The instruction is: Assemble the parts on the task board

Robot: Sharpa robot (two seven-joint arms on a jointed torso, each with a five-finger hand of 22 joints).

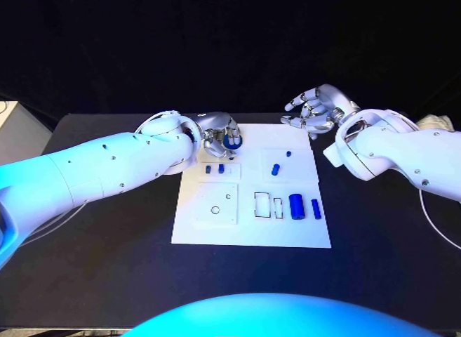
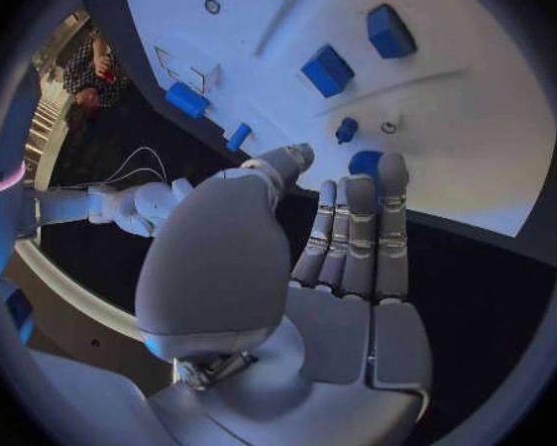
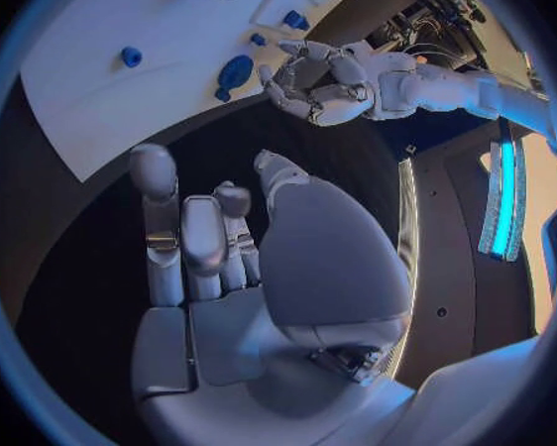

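Head view, looking down: a white task board (image 1: 291, 235) lies at the centre of a black table (image 1: 88, 267), w/ small blue parts on it. Two short blue parts (image 1: 215, 168) sit side by side near the board's far left corner. A blue peg (image 1: 276, 168) and a tiny blue dot-like part (image 1: 288, 152) sit further right. Near the board's right edge, a thick blue cylinder (image 1: 296, 206) lies just beside a thinner blue bar (image 1: 316, 208), both lengthwise, next to two outlined rectangular slots.

The left hand (image 1: 220, 136) hovers over the board's far left corner, fingers part open above a rounded blue part (image 1: 234, 142). In the left wrist view that part (image 2: 367, 163) peeks out beyond the fingertips (image 2: 391, 173); no hold yet, thumb and fingers apart.

The right hand (image 1: 313, 111) is off the board's far right corner, above the table, fingers spread apart, holding nothing; same in the right wrist view (image 3: 223, 248).
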